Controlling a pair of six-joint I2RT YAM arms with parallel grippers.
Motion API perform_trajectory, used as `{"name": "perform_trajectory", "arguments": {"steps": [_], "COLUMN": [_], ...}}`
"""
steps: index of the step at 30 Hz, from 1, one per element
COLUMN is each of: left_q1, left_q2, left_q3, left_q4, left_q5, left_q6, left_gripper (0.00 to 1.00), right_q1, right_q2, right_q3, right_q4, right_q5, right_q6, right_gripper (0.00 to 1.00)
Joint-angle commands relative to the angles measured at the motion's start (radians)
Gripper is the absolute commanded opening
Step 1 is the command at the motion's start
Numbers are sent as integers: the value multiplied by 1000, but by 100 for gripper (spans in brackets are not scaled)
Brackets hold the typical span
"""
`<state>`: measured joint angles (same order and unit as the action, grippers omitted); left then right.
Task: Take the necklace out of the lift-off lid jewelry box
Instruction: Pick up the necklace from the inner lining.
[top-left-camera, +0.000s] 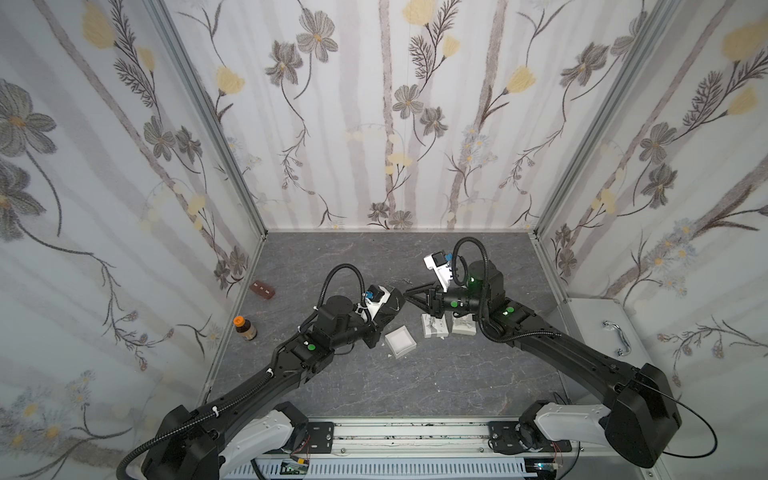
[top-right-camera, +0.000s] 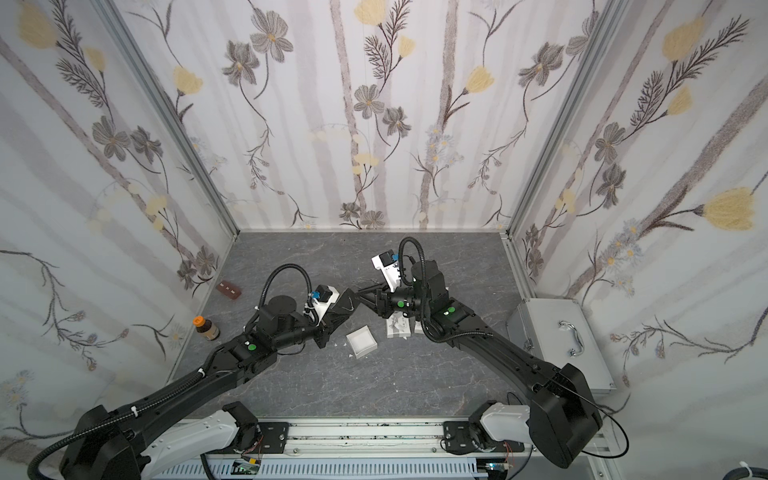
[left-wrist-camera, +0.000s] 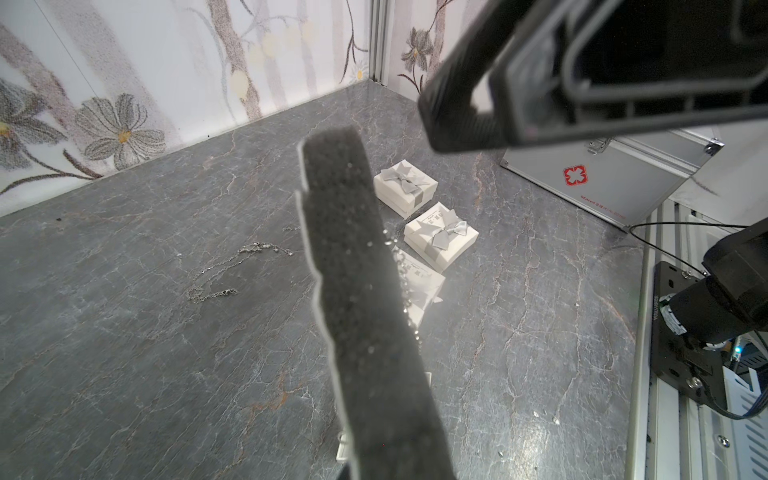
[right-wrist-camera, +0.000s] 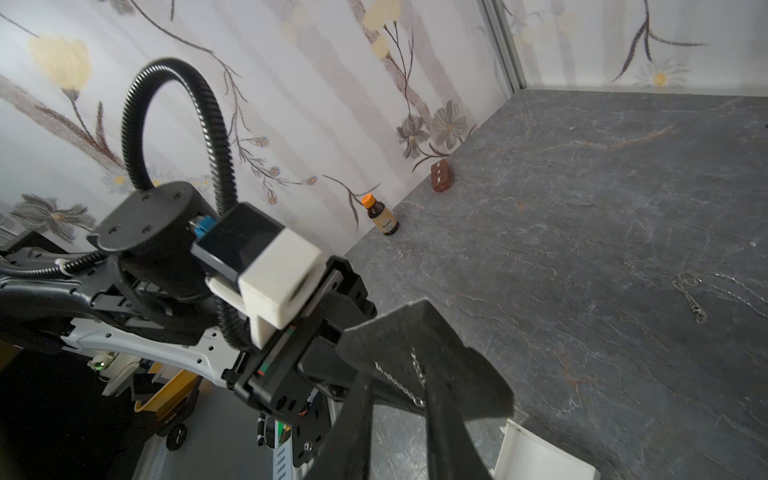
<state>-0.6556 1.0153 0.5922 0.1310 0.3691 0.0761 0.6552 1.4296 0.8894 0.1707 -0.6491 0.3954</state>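
The foam insert (left-wrist-camera: 365, 291), blurred and close to the left wrist camera, hides part of the necklace chain (left-wrist-camera: 402, 266) behind it, the right arm (top-left-camera: 540, 345) (top-right-camera: 498, 353) covers much of the ribbon boxes (top-left-camera: 434, 327) (top-right-camera: 397, 328) in both top views, and the open white box (right-wrist-camera: 540, 453) runs off the right wrist view's edge.
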Motion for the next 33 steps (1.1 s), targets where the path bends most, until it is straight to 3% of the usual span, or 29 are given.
{"name": "perform_trajectory", "arguments": {"steps": [1,6,13,17,27,33], "left_q1": [-1,-22,-100,-136,-211,-233], "left_q2": [-13,-22,10,30,-11,-27], "left_q3": [6,26,186,226,204,221], "left_q4": [-18,-39,-210,-241,-174,-186], "left_q5": [41,44,-172,-241,-319,-304], "left_q6": [38,121,368,465,579,587], "left_gripper": [9,8,8,7,3,3], "right_q1": [3,2,1,1,0,0], "right_q2": [-36,-79,-103,-138,-203,-195], "right_q3": [-38,-72,-71,-94,-174,-179], "right_q4": [-21,-5,-42,-30,46,84], "right_q5": [-25,-64,-73,-74,-109,-144], "right_q6": [-90,-132,-193,-208,-221,-217], "right_gripper": [29,39,44,49,56,56]}}
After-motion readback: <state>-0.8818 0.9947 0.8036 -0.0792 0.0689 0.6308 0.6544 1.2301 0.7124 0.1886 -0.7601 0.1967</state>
